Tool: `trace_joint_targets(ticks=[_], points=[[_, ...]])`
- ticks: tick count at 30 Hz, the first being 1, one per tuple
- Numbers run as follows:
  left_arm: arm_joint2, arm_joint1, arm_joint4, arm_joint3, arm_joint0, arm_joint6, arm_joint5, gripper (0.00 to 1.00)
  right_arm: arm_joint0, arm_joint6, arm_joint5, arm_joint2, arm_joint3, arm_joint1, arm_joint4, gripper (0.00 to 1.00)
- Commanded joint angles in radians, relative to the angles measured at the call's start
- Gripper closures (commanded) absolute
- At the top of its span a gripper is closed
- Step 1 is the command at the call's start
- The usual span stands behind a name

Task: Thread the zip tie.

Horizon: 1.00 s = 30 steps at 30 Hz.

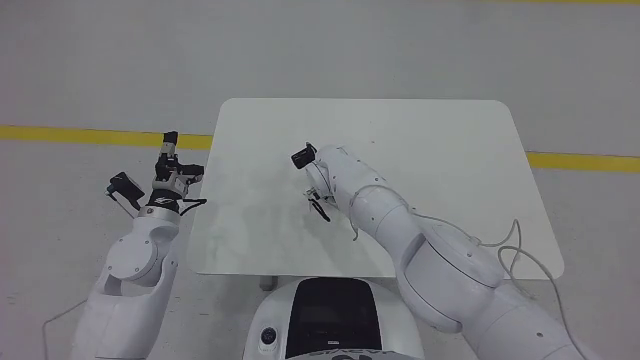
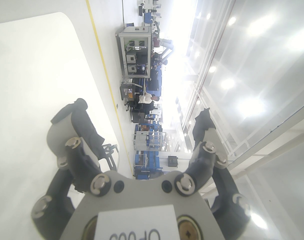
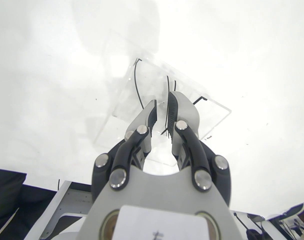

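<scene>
A clear plastic plate (image 3: 213, 117) lies on the white table (image 1: 430, 150), with thin black zip ties on it. One zip tie (image 3: 136, 86) curves beside the fingers. A second zip tie (image 3: 166, 86) runs straight into the narrow gap between the fingers of my right gripper (image 3: 162, 98). That gripper hangs just above the plate, slightly open; I cannot tell whether it touches the tie. In the top view the right gripper (image 1: 318, 205) points down over the table's near-left part. My left gripper (image 2: 142, 108) is wide open and empty, held off the table's left edge (image 1: 180, 157).
Another tie's head (image 3: 200, 98) pokes out past the right finger. The table's rounded corner (image 2: 64, 18) lies beside the left gripper. A yellow floor line (image 1: 100, 135) passes behind the table.
</scene>
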Motion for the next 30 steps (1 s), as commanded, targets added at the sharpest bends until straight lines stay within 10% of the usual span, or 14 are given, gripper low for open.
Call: trace_joint_targets(ticks=[1,23,30], points=[[0.0,0.0,0.0,0.0,0.0,0.0,0.0,0.0,0.001,0.0,-0.003,0.002,0.005,-0.002,0.001,0.87],[0.0,0.0,0.0,0.0,0.0,0.0,0.0,0.0,0.001,-0.018,0.01,0.018,0.024,-0.018,-0.015,0.82],[0.0,0.0,0.0,0.0,0.0,0.0,0.0,0.0,0.001,-0.013,0.018,0.021,0.032,-0.023,-0.023,0.99]])
